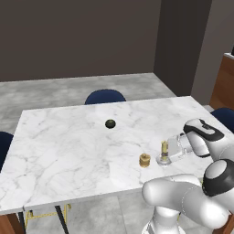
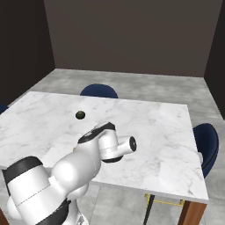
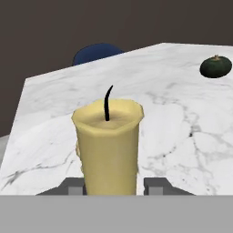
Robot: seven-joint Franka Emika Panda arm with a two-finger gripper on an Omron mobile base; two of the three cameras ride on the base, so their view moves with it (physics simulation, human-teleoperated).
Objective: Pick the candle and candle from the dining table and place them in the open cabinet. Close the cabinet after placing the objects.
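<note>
- Gripper (image 1: 170,153) is low at the table's (image 1: 68,151) near edge, its fingertips (image 3: 157,185) on either side of the stick candle (image 1: 164,151); whether they press it, I cannot tell.
- Stick candle stands upright on its dish, on the marble.
- Spool candle (image 1: 145,160) sits just beside it, apart.
- Dark round lump (image 1: 110,123) lies mid-table.
</note>
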